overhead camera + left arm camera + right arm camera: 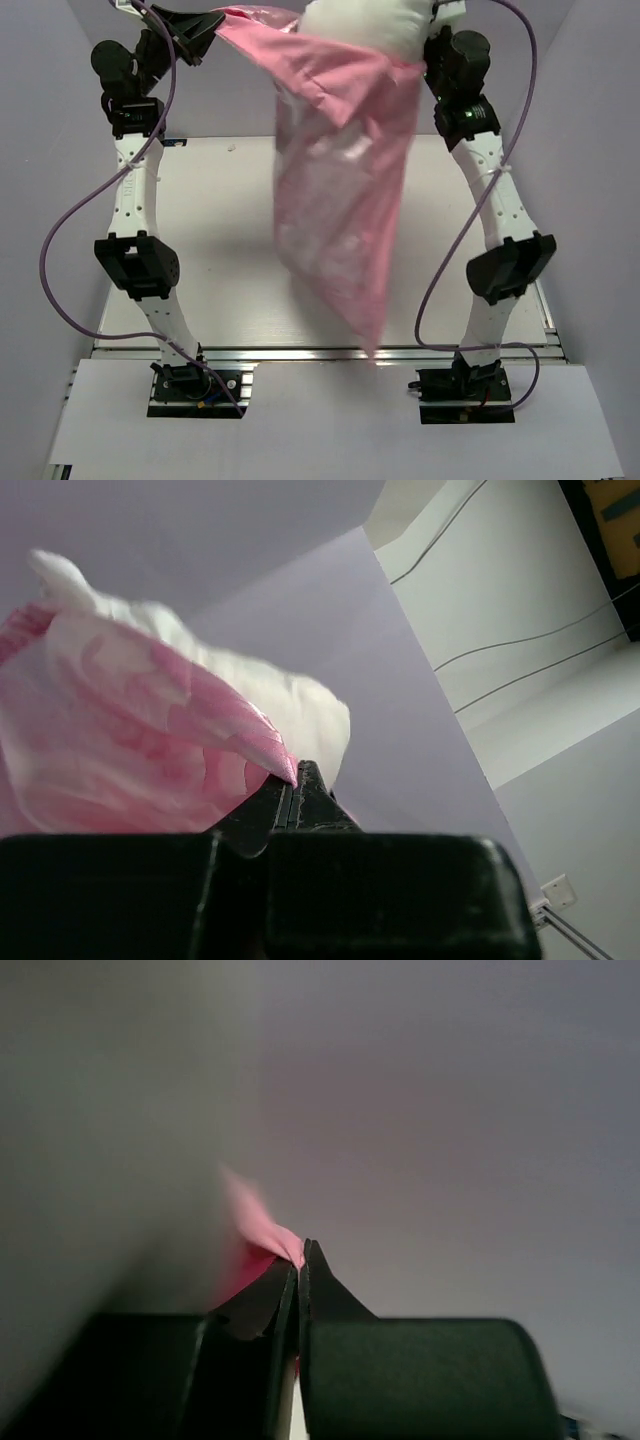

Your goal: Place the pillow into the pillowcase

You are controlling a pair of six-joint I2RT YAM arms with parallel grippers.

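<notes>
Raised high over the left side of the desk (pixel 220 230), the left hand (pixel 215 22) is clenched on one corner of the pink pillowcase (pixel 340 200). Its own wrist camera shows the two black fingers pressed together with a fold of satin pinched at their tips. A purple cable (pixel 60 230) loops out beside that arm.

From the gripped corner the cloth runs taut to the right, then falls in a long, loose drape. The drape narrows to a point hanging over the near edge of the desk, between the two arm bases (the fabric is blurred in the overhead view).

The white pillow (pixel 365 25) sits at the top of the sack, its upper part bulging out of the open mouth. The rest is hidden behind pink cloth, and how far down it reaches inside cannot be told.

At right, held somewhat lower, the right hand (pixel 303 1250) is clamped shut on the far side of the pillowcase mouth. Its own camera shows a sliver of pink caught between the fingertips and little else but blank wall.
</notes>
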